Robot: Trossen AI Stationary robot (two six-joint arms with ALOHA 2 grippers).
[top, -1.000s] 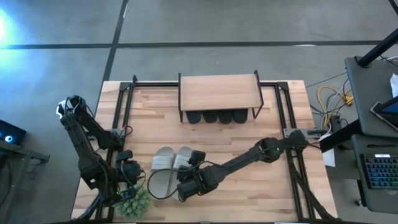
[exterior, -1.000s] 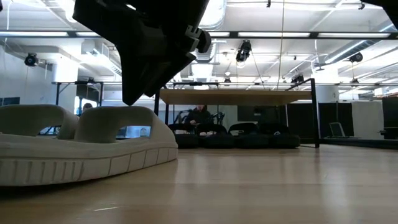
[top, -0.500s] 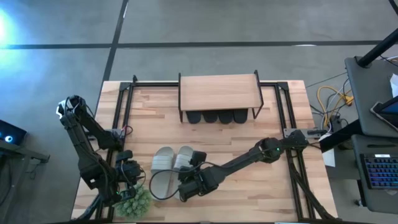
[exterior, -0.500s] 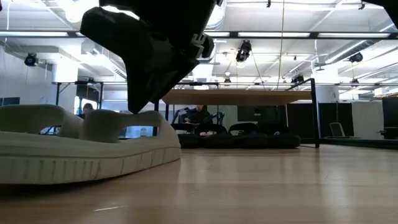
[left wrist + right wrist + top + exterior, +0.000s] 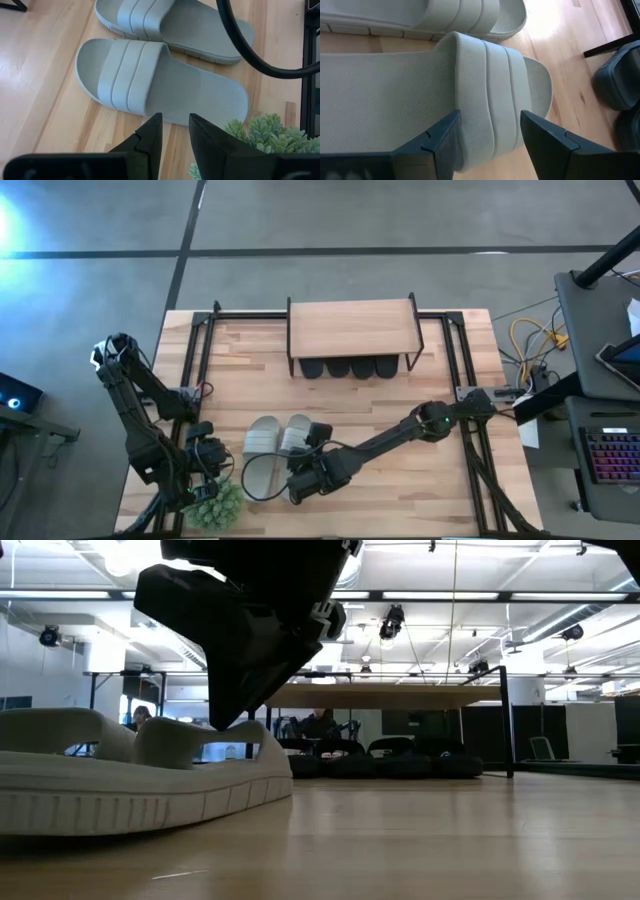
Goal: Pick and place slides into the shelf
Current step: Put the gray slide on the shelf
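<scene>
Two pale grey slides lie side by side, soles down, on the table's near half: the left one and the right one. My right gripper slants down over the right slide, open, one finger on each side of its strap. My left gripper hangs still above the table near the left slide, its fingers a narrow gap apart with nothing between them. The black slides stand under the shelf at the far side. My right gripper comes from above and from the table's right, slanting down. Its open fingers stand along the slide's length, one on the heel side and one on the toe side of the strap. Whether they touch the strap I cannot tell. The slide lies flat on the table.
A small green plant stands at the near left edge, right by my left gripper. A black cable loops over the pale slides. Black metal rails run along the table's left and right sides. Bare wood lies between the slides and the shelf.
My right gripper has sunk a little onto the right pale slide's strap. In the low view that slide's toe has shifted slightly across the table.
</scene>
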